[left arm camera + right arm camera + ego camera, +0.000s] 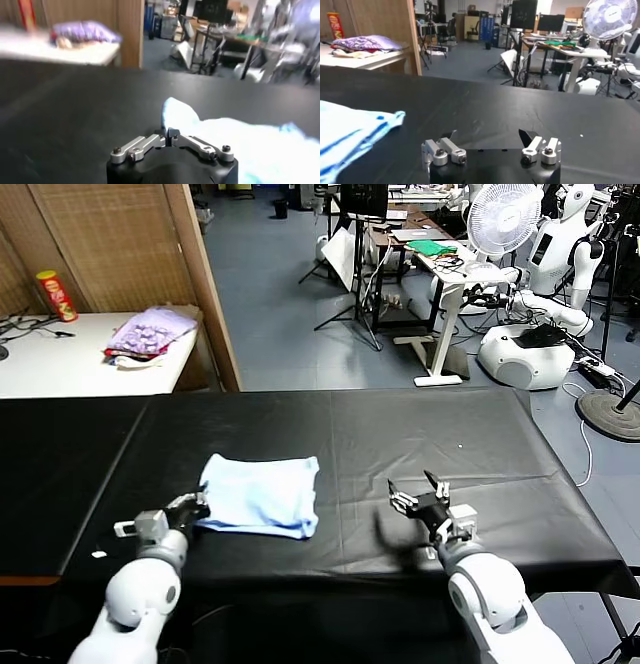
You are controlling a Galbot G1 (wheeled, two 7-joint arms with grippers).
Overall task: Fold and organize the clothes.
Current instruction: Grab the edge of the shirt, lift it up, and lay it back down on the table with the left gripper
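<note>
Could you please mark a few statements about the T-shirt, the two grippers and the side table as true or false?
1. The pale blue T-shirt lies folded on the black table. True.
2. The left gripper is shut on the T-shirt's left edge. True.
3. The right gripper holds the T-shirt's other edge. False: its jaws are open and empty, well apart from the shirt.
4. The purple-and-white heap of clothes sits on the black table. False: it lies on the white side table.
5. A red can stands on the white side table. True.
</note>
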